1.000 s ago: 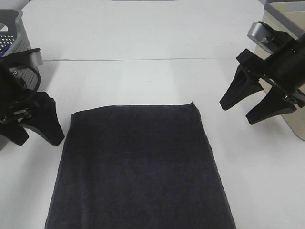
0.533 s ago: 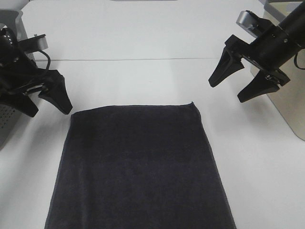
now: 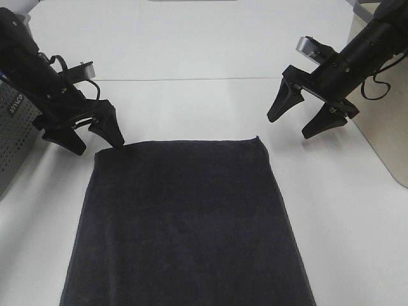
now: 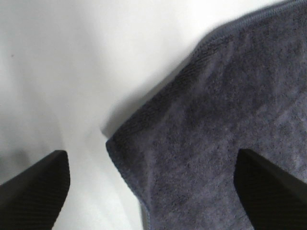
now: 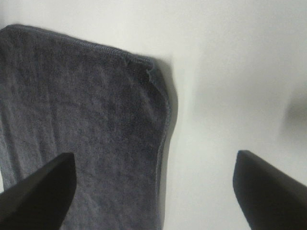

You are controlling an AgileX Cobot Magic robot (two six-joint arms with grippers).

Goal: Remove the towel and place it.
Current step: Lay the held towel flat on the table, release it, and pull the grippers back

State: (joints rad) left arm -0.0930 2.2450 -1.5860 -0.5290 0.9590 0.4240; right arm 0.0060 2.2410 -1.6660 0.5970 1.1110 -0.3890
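Note:
The towel (image 3: 185, 223) is a dark charcoal rectangle lying flat on the white table, running from the middle to the front edge. My left gripper (image 3: 97, 145) stands open at its far left corner, one fingertip close to the hem. In the left wrist view that corner of the towel (image 4: 216, 120) lies between the wide-spread fingers (image 4: 33, 187) of the gripper (image 4: 151, 191). My right gripper (image 3: 290, 127) hangs open just beyond and right of the far right corner. The right wrist view shows the towel (image 5: 86, 120) corner below the empty gripper (image 5: 153, 196).
A grey perforated basket (image 3: 16, 127) stands at the left edge behind the left arm. A beige box (image 3: 382, 127) stands at the right edge behind the right arm. A seam (image 3: 191, 80) crosses the table beyond the towel.
Both arms have swung inward and away from the camera, from the table's sides to the towel's far corners. Their jaws have spread a little wider. The towel has not moved.

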